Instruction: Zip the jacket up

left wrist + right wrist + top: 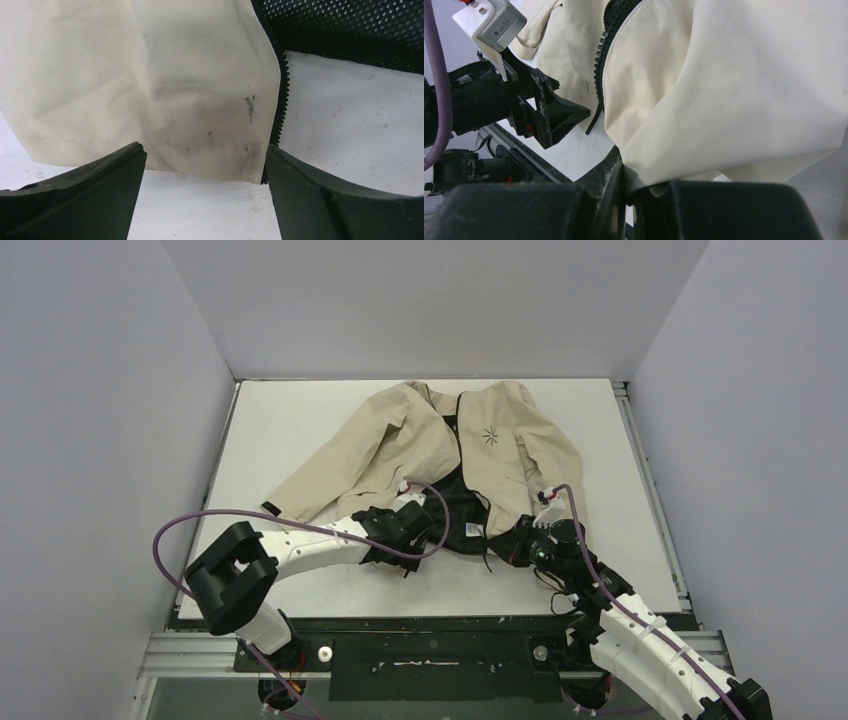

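Note:
The beige jacket [420,440] lies spread on the white table, front open at the bottom with dark lining [462,510] showing and a black starburst logo [490,436] on the chest. My left gripper [425,522] is open at the left front panel's bottom hem; in the left wrist view its gap [206,165] frames the hem corner [225,155] and the zipper teeth [281,100], not gripping them. My right gripper [520,540] is shut on the right panel's bottom edge [724,100], fabric pinched between the fingers [644,192]. The zipper teeth [600,65] run up past the left gripper [554,112].
The table's front edge and black rail [430,625] lie just below both grippers. A purple cable [250,515] loops over the left arm. The jacket's left sleeve with a black cuff tab [270,510] reaches toward the table's left side. Grey walls enclose the table.

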{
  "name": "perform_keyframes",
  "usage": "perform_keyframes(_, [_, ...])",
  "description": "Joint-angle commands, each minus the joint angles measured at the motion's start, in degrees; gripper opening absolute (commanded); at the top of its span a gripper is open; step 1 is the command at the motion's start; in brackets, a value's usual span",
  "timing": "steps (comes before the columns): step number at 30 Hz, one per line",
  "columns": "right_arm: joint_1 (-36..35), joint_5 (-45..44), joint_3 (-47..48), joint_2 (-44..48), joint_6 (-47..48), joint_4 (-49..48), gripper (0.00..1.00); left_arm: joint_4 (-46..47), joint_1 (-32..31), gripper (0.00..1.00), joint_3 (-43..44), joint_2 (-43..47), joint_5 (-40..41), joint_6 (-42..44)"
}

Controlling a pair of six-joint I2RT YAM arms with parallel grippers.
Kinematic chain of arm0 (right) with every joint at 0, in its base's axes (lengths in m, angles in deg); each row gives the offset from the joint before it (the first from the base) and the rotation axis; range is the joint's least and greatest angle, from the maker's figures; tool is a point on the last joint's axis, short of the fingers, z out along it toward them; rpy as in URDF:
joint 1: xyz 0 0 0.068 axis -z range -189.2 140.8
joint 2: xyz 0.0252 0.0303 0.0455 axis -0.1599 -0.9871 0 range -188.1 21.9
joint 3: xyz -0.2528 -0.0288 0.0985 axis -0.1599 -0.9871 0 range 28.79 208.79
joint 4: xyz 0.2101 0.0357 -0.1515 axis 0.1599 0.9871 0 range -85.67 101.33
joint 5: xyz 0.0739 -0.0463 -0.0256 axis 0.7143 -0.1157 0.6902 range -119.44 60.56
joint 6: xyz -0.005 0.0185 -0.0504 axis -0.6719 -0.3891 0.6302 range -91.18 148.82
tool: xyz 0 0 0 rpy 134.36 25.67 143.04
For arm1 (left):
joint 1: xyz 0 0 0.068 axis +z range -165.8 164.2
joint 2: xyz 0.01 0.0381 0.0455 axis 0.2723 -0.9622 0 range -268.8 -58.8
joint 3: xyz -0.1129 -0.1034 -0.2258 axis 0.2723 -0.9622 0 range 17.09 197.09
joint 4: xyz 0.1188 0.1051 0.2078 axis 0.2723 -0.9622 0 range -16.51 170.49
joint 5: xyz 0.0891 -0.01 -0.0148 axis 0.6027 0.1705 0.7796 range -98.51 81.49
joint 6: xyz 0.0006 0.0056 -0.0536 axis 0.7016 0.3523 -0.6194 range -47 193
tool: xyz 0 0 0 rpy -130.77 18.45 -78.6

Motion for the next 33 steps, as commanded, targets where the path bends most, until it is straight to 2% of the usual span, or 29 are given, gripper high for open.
perform_keyframes(1, [0.6, -0.2, -0.4, -0.2, -0.5, -4.2, 0.0, -1.2, -0.1, 0.87, 2.6, -0.8, 2.3, 1.2])
perform_keyframes(19, [0.6, 0.3, -1.2, -0.8, -1.1, -4.8, 0.0, 0.4, -0.1, 0.87, 0.8, -2.7, -0.2, 0.9])
perform_keyframes(33, [0.6, 0.5, -1.5, -1.1, -1.6, -6.3, 0.0, 1.5, -0.1, 0.87, -0.4, 0.2, -2.3, 0.4])
